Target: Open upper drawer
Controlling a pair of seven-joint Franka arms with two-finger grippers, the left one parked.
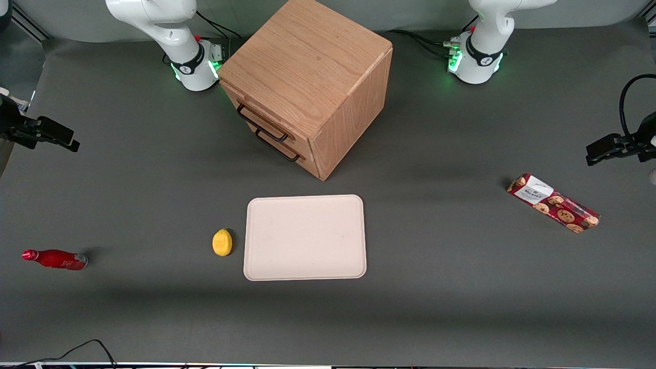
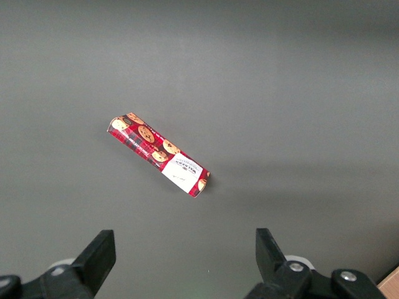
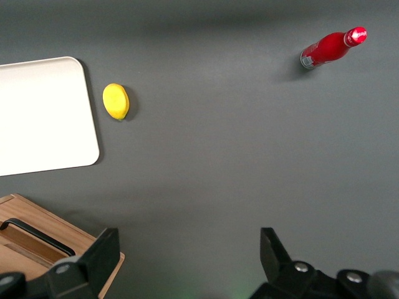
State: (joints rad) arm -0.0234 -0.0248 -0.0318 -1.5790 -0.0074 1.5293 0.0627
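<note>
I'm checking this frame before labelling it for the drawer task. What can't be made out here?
- Upper drawer: front view shows its face only obliquely; contents hidden by the closed front.
- Its handle: right wrist view cuts it off at the picture edge.
- Gripper: open above bare table, away from the cabinet; front view cuts off most of it at the edge.
- Cookie pack: label print too small to read.
</note>
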